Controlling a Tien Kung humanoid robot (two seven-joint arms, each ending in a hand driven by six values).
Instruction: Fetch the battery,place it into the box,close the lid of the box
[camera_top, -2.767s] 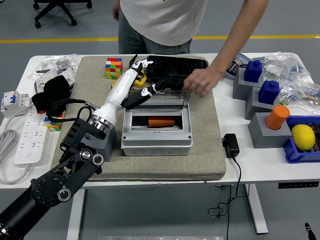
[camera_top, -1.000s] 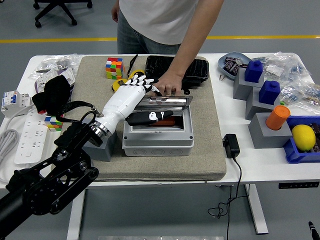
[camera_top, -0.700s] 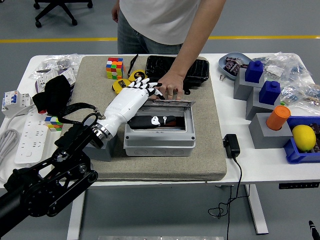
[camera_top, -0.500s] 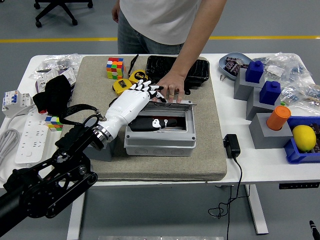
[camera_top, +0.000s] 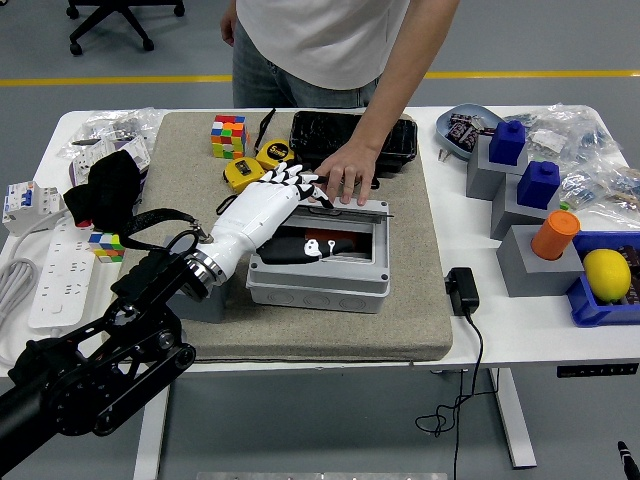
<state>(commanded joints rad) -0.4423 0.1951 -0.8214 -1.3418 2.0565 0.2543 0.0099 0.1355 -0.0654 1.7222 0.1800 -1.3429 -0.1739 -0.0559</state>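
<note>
A grey plastic box (camera_top: 315, 287) sits on the beige mat (camera_top: 400, 320), its clear lid (camera_top: 352, 232) standing roughly upright. Through the box's open top I see the orange battery (camera_top: 330, 238) inside. My left hand (camera_top: 304, 212), white with black fingertips, rests on the lid's far left part. Its fingers (camera_top: 292, 180) lie over the top and its thumb shows over the box's opening. A person's hand (camera_top: 345, 178) rests on the lid's far edge, right beside my fingers. My right arm is out of sight.
Behind the box lie a yellow tape measure (camera_top: 245, 172), a Rubik's cube (camera_top: 227, 136) and a black tray (camera_top: 390, 135). A black charger (camera_top: 461, 290) sits right of the mat. Grey blocks with blue and orange pieces and a lemon (camera_top: 606, 273) crowd the right; a power strip (camera_top: 55, 270) lies left.
The lid has swung from leaning back to roughly upright, my left hand following it. The person's hand moved from above the lid to its far edge. The battery stayed inside.
</note>
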